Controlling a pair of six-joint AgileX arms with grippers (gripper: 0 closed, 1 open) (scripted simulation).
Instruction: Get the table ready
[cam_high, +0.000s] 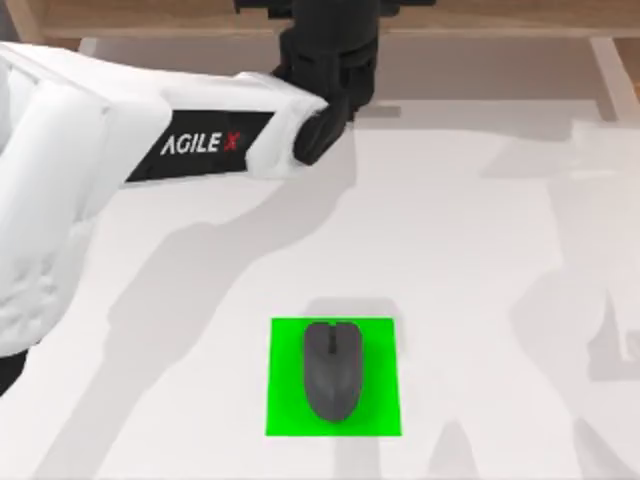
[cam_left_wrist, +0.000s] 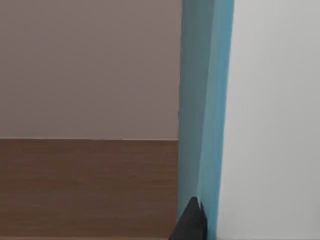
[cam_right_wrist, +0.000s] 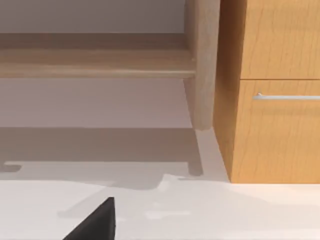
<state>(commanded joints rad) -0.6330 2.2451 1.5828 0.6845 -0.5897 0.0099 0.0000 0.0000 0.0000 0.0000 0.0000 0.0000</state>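
Table (cam_high: 480, 300): white, rigid, fixed; nothing to grip.
Mouse (cam_high: 332, 370): on green square (cam_high: 285, 340), near front edge; light, smooth; I'd pinch its sides.
Left hand (cam_high: 330, 60): back edge; fingers' state unclear.

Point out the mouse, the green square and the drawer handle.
mouse (cam_high: 332, 370): top view, middle of its back.
green square (cam_high: 282, 400): top view, bare left part.
drawer handle (cam_right_wrist: 287, 96): right wrist view, bar's middle.

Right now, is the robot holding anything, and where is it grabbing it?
It cannot be told. The left gripper reaches over the shelf at the table's far edge, beside a blue upright panel.
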